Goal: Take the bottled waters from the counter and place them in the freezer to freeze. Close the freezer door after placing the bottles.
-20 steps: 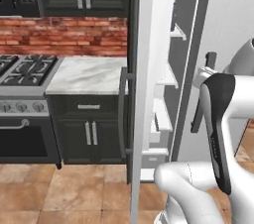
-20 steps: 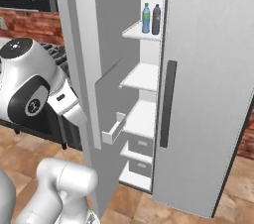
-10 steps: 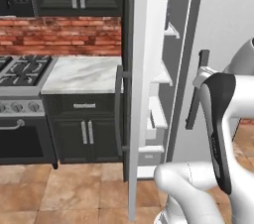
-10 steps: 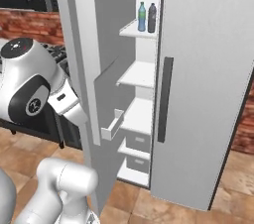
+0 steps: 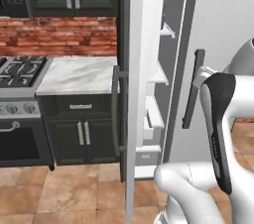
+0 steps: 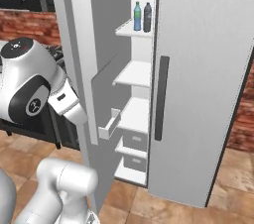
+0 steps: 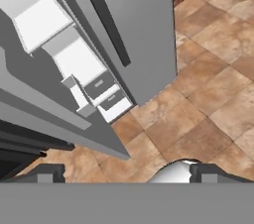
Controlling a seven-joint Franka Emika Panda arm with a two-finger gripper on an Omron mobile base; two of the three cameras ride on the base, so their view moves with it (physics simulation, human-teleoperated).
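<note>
We see both bottled waters (image 6: pixel 142 17) upright, side by side on the freezer's (image 6: pixel 136 77) top shelf. The freezer door (image 5: pixel 138 89) stands ajar. Our gripper (image 7: pixel 126 172) is spread wide, holding nothing.
</note>
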